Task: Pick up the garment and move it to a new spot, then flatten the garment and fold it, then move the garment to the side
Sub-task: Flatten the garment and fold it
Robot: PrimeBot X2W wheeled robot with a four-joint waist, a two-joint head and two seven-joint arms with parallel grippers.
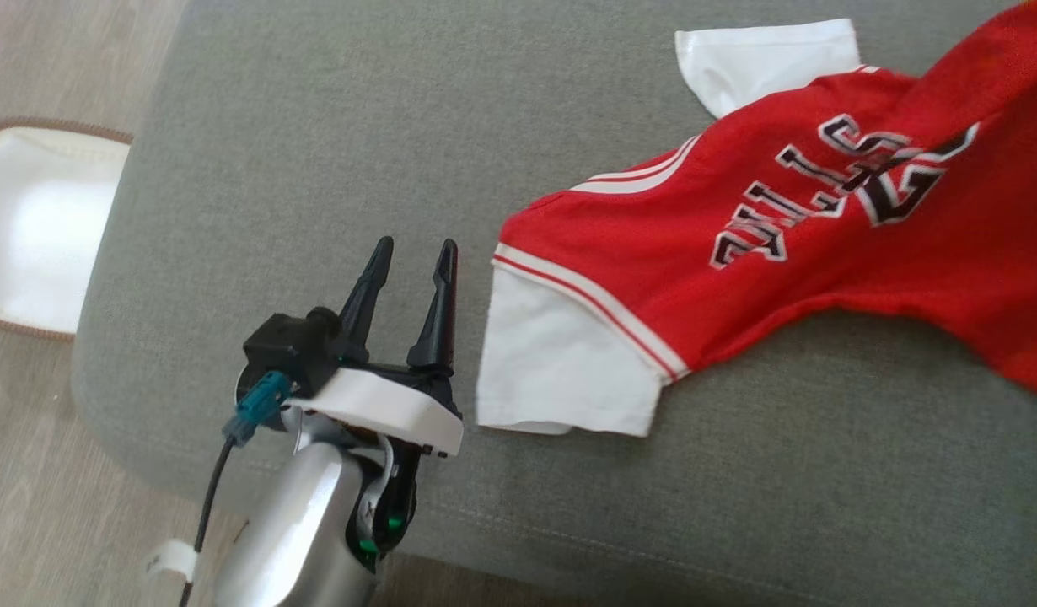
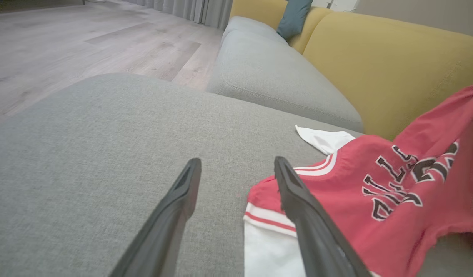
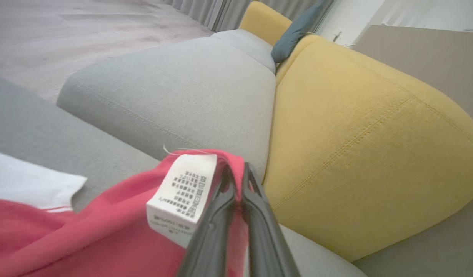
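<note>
The garment [image 1: 788, 244] is a red jersey with white sleeves and black-and-white lettering, spread across the grey cushion [image 1: 316, 126] and rising off it toward the upper right. My left gripper [image 1: 416, 246] hovers open over the cushion just left of the near white sleeve [image 1: 561, 362], nothing between its fingers. In the left wrist view the garment [image 2: 375, 200] lies to the right, its sleeve passing under the right finger [image 2: 298, 200]. My right gripper [image 3: 236, 171] is shut on the garment's red edge [image 3: 105, 234], beside a white care label [image 3: 182, 192], holding it lifted.
The grey cushion's front edge runs along the bottom of the head view, with wood floor and a white, brown-edged mat [image 1: 38, 228] to the left. Behind are a second grey seat [image 3: 175, 92], yellow backrests [image 3: 367, 130] and a teal pillow [image 2: 294, 17].
</note>
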